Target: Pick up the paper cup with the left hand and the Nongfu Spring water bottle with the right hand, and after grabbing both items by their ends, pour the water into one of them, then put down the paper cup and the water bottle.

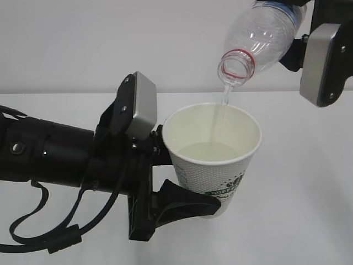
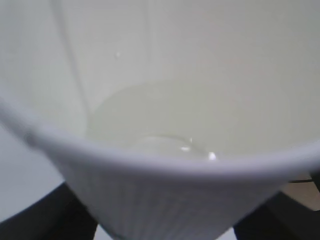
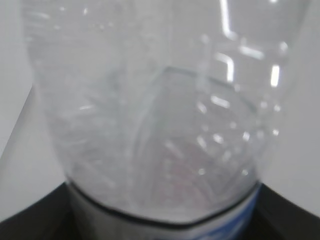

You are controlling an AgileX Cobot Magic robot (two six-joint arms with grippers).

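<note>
At two o'clock, my right hand (image 1: 300,41) clamps the ribbed clear Nongfu Spring water bottle (image 1: 259,36), tilted. Water (image 1: 218,113) threads down into the tapered paper cup (image 1: 212,157) clamped by my left hand (image 1: 165,182).

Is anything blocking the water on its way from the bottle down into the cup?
Nothing visible. The water falls as a thin stream from the tilted Nongfu Spring water bottle mouth straight into the open paper cup below, where some has already pooled.
</note>
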